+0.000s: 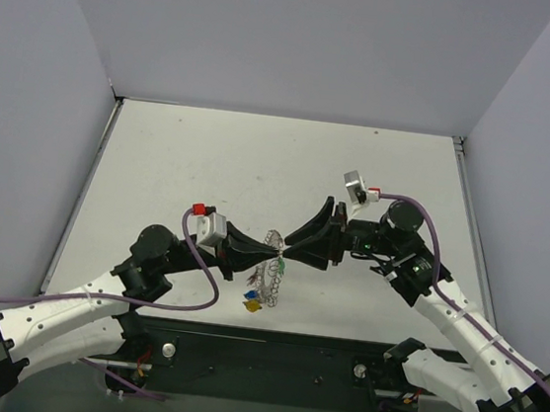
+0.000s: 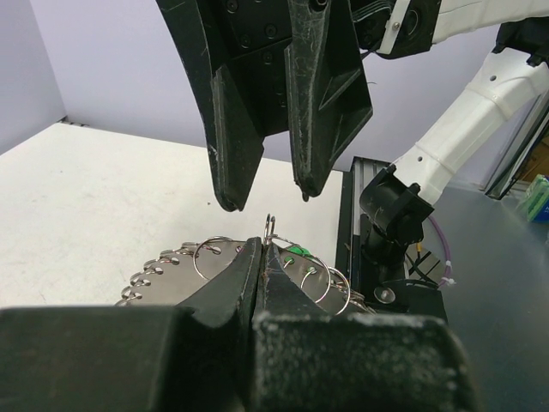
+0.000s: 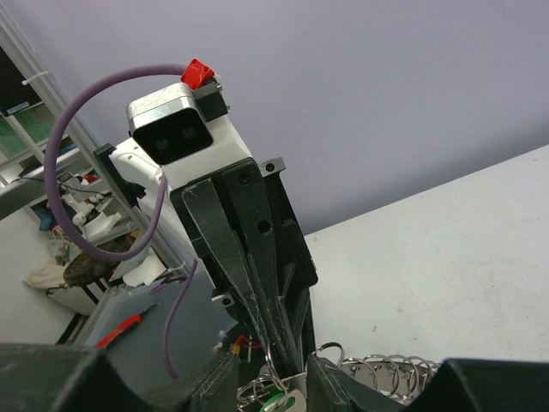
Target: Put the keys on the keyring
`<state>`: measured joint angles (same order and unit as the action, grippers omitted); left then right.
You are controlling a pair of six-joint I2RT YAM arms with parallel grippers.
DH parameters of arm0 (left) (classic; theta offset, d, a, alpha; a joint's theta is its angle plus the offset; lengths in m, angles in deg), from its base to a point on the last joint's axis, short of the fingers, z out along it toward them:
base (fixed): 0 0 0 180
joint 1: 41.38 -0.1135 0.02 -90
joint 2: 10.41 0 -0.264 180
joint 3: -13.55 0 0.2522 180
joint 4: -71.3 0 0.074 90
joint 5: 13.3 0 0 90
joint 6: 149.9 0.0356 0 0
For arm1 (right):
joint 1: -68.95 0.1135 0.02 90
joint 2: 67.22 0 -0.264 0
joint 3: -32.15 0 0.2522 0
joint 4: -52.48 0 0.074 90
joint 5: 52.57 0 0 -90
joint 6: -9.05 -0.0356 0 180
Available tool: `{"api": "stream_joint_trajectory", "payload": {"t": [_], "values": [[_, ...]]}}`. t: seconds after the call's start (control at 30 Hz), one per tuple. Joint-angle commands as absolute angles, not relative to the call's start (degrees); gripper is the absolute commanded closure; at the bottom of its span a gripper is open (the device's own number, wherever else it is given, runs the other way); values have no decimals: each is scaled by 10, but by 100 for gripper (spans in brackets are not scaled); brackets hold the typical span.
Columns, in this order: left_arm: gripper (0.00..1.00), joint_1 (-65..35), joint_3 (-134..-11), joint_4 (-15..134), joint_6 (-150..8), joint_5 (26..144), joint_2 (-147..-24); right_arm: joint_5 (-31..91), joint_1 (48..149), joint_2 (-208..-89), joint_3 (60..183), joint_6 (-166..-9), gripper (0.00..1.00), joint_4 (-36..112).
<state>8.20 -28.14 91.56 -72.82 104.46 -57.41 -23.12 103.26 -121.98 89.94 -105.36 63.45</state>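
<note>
**Supervisor:** Report the state of both claws.

**Operator:** My left gripper (image 2: 262, 251) is fully closed and pinches one small wire loop of the keyring (image 2: 163, 273). The ring is held high over the table (image 1: 260, 165), between the two arms. My right gripper (image 2: 268, 196) stands part-open and empty, with its tips just above the pinched loop.

**Supervisor:** And the keys?

**Operator:** The keys (image 1: 252, 301) cluster at the ring's lower end. I cannot tell whether they hang or rest.

**Supervisor:** Procedure?

**Operator:** I judge that the next step is a second grip.
1. Centre the upright wire end between the jaws.
2. Descend slowly.
3. Close on the wire only, clear of the left fingers.

The ring is thin, bright and round, and probably springy and slippery. The fingers are matte black and tapered, and the key heads are coloured plastic.
</note>
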Motion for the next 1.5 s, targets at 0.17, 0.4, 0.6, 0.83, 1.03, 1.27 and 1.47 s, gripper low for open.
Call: {"api": "stream_joint_trajectory", "payload": {"t": [0.17, 0.4, 0.6, 0.83, 1.03, 1.27, 1.47], "values": [[100, 85, -296, 981, -743, 1041, -576, -250, 1064, -1217, 909, -1012, 64, 627], [100, 85, -297, 981, -747, 1041, -577, -238, 1066, -1214, 906, -1000, 65, 604], [100, 85, -297, 988, -752, 1048, -581, -229, 1066, -1215, 906, -1003, 72, 600], [100, 85, -296, 999, -759, 1056, -590, -217, 1066, -1219, 913, -1007, 100, 589], [100, 84, -294, 987, -755, 1049, -583, -215, 1065, -1217, 919, -1000, 100, 576], [95, 84, -304, 932, -740, 1025, -552, -217, 1066, -1218, 931, -977, 100, 546], [75, 84, -328, 858, -724, 1010, -530, -222, 1064, -1220, 942, -957, 100, 521]]}}
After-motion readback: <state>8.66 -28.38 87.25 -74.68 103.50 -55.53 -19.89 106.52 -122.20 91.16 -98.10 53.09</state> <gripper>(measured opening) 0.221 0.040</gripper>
